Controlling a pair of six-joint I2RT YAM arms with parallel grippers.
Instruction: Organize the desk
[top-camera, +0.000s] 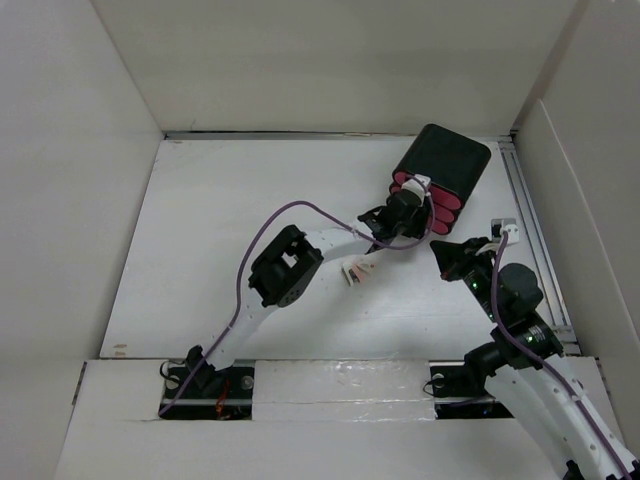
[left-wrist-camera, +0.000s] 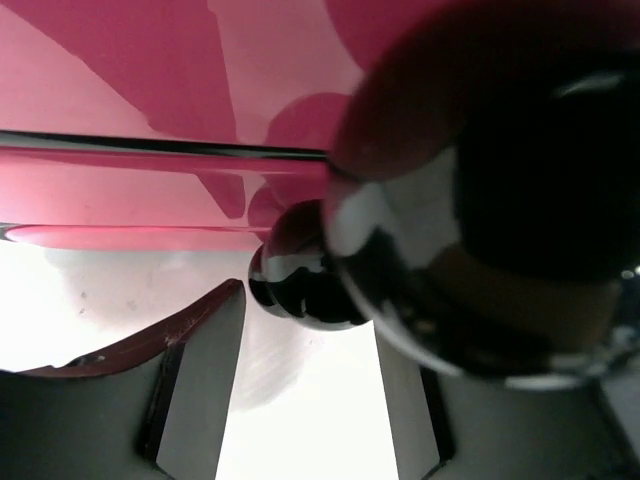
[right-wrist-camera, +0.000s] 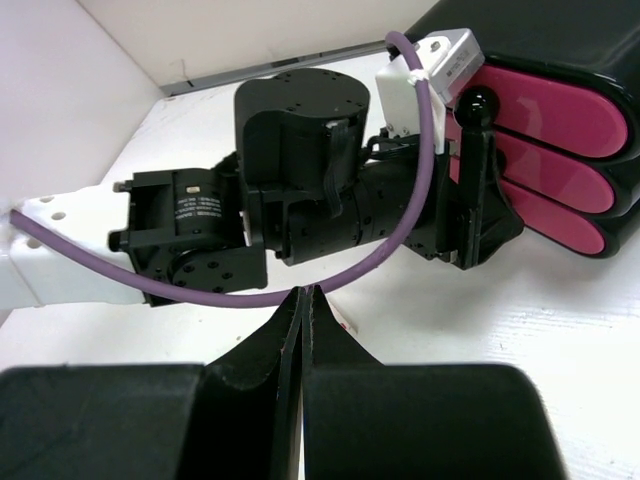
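where the white desk meets its far wall, left gripper at the drawers
its fingers flank a black knob, pinching or not i cannot tell; right gripper pressed together

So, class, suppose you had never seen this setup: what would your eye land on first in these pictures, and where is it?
The black box with three bright pink drawers stands out at the far right of the white desk. The left gripper reaches right up to those drawers, by a shiny black knob. The right gripper hangs nearby, jaws closed.
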